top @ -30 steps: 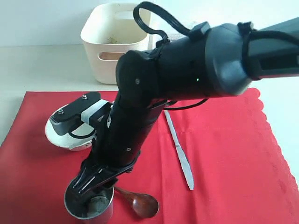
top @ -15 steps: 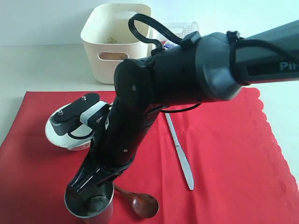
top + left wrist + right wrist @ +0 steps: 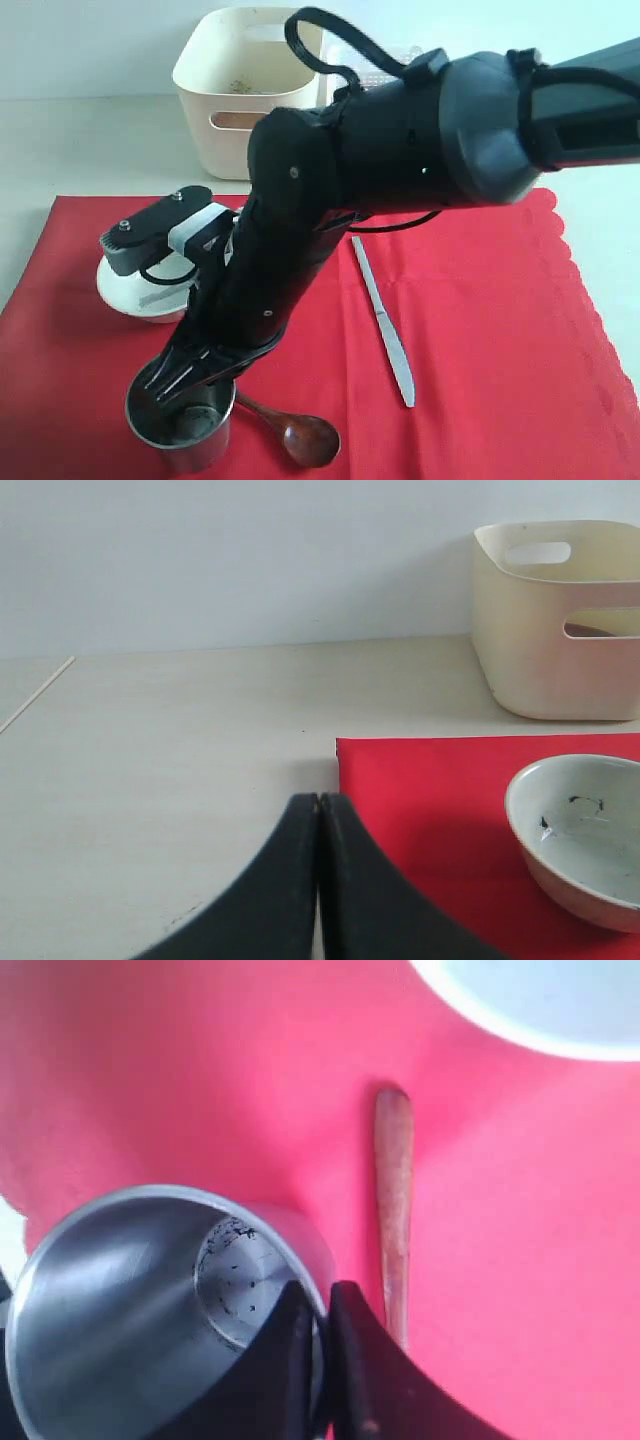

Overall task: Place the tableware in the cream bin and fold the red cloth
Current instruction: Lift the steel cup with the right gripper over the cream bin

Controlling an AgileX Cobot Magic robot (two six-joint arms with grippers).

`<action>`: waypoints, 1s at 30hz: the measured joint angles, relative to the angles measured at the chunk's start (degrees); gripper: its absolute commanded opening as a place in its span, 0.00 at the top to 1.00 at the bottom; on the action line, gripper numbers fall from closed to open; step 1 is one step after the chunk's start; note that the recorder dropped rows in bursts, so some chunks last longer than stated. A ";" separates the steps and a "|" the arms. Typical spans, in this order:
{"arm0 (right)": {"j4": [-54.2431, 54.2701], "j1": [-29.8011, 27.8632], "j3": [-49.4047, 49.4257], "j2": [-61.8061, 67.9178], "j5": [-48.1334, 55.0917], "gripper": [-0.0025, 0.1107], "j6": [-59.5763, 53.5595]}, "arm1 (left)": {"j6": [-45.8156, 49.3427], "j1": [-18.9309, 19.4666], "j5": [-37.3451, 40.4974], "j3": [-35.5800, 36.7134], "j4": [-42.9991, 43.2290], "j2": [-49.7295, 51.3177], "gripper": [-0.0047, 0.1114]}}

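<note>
My right gripper [image 3: 172, 385] [image 3: 318, 1295] is shut on the rim of the steel cup [image 3: 180, 428] [image 3: 130, 1300], one finger inside and one outside. The cup stands at the near left of the red cloth [image 3: 480, 330] [image 3: 150, 1060] [image 3: 420, 800]. The dark wooden spoon [image 3: 305, 438] [image 3: 393, 1190] lies just beside the cup. A white speckled bowl [image 3: 125, 290] [image 3: 580, 830] [image 3: 540, 1000] sits farther back on the left, and the silver knife [image 3: 385, 325] lies mid-cloth. The cream bin [image 3: 215, 100] [image 3: 550, 630] stands behind the cloth. My left gripper [image 3: 319, 800] is shut and holds nothing, just off the cloth's corner.
The right arm's black body [image 3: 400, 150] spans the middle of the exterior view and hides part of the cloth. A white perforated basket [image 3: 395, 52] peeks out behind it, beside the bin. Bare pale tabletop [image 3: 150, 730] lies left of the cloth.
The right jaws have closed onto the cup's rim. The cup has shifted a little to the left with the gripper.
</note>
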 measured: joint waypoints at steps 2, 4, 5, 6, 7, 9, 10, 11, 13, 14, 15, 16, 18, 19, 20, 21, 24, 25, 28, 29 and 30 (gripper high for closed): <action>0.10 0.00 0.00 -1.77 0.00 0.98 0.00 | 0.00 0.00 0.00 0.00 0.00 0.00 0.94; 0.10 0.00 0.00 -3.82 0.00 0.98 0.00 | 0.00 0.00 0.00 0.00 0.00 0.00 0.94; 0.10 0.00 0.00 -4.65 -0.24 0.98 0.00 | 0.00 0.00 0.00 0.00 0.00 0.00 0.94; 0.10 0.00 0.00 -5.74 -0.54 0.98 0.00 | 0.00 0.00 0.00 0.00 0.00 0.00 0.94; 0.10 0.00 0.00 -6.84 -1.14 0.98 0.00 | 0.00 0.00 0.00 0.00 0.00 0.00 0.94; 0.10 -0.54 0.00 -8.77 -2.35 0.98 0.00 | 0.00 0.00 0.00 0.00 0.00 0.00 0.94; 0.10 -1.00 0.00 -9.78 -3.02 0.98 0.00 | 0.00 0.00 0.00 0.00 0.00 0.00 0.94; 0.22 -1.61 0.00 -10.77 -3.84 0.98 0.00 | 0.00 0.00 0.00 0.00 0.00 0.00 0.94; 0.22 -3.05 0.00 -12.59 -5.53 0.98 0.00 | 0.00 0.00 0.00 0.00 0.00 0.00 0.94; 0.22 -4.00 0.00 -13.40 -6.41 0.98 0.00 | 0.00 0.00 0.00 0.00 0.00 0.00 0.94; 0.22 -4.83 0.00 -13.96 -7.09 0.98 0.00 | 0.00 0.00 0.00 0.00 0.00 0.00 0.94; 0.22 -5.89 0.00 -14.55 -7.92 0.98 0.00 | 0.00 0.00 0.00 0.00 0.00 0.00 0.94; 0.22 -8.16 0.00 -15.21 -9.53 0.98 0.00 | 0.00 0.00 0.00 0.00 0.00 0.00 0.94; 0.22 -9.38 0.00 -15.49 -10.09 0.98 0.00 | 0.00 0.00 0.00 0.00 0.00 0.00 0.94; 0.22 -10.63 -0.11 -15.49 -10.53 0.98 0.00 | 0.00 0.00 0.00 0.00 0.00 0.00 0.94; 0.22 -11.59 -0.56 -15.49 -10.83 0.98 0.00 | 0.00 0.00 0.00 0.00 0.00 0.00 0.94; 0.22 -14.81 -2.64 -15.24 -11.92 0.98 0.00 | 0.00 0.00 0.00 0.00 0.00 0.00 0.94; 0.22 -16.11 -3.90 -14.99 -12.90 0.98 0.00 | 0.00 0.00 0.00 0.00 0.00 0.00 0.94; 0.32 -18.88 -7.17 -13.64 -16.12 0.98 0.00 | 0.00 0.00 0.00 0.00 0.00 0.00 0.94; 0.32 -19.77 -8.10 -13.08 -17.52 0.98 0.00 | 0.00 0.00 0.00 0.00 0.00 0.00 0.94; 0.32 -20.42 -9.02 -12.47 -18.66 0.98 0.00 | 0.00 0.00 0.00 0.00 0.00 0.00 0.94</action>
